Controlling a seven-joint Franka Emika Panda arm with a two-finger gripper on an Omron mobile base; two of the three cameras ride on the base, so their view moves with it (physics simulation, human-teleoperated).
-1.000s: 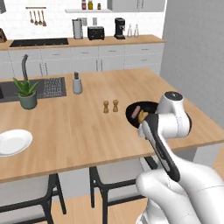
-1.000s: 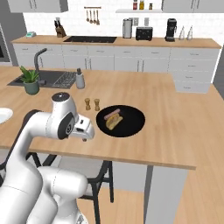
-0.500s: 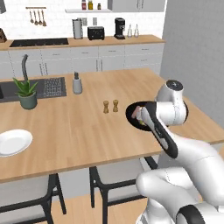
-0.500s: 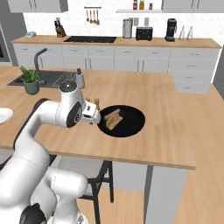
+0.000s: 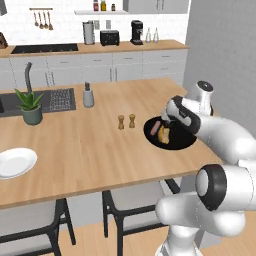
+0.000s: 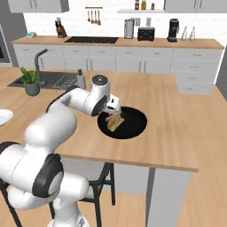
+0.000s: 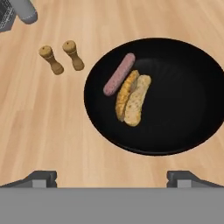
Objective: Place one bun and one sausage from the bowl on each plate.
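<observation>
The black bowl (image 7: pixel 188 96) lies on the wooden island, and it also appears in the left base view (image 5: pixel 179 143) and the right base view (image 6: pixel 135 123). In its left half a pinkish sausage (image 7: pixel 119 74) lies next to an orange-brown ridged roll (image 7: pixel 125 94) and a pale tan bun (image 7: pixel 138 105), the last two touching. My gripper (image 7: pixel 112 177) hangs above the bowl's near edge, open and holding nothing; its hand (image 5: pixel 172 114) sits over the bowl. A white plate (image 5: pixel 15 162) rests at the island's far left, and its edge (image 6: pixel 3 117) peeks in at the left border.
Two small wooden shakers (image 7: pixel 61 57) stand just left of the bowl. A grey canister (image 5: pixel 88 96) and a potted plant (image 5: pixel 31 107) stand farther back by the sink. Bare wood stretches between the bowl and the plate. Stools sit under the island's front edge.
The arm has reached forward and brought the hand from beside the island's front edge to above the bowl. The jaws stayed open.
</observation>
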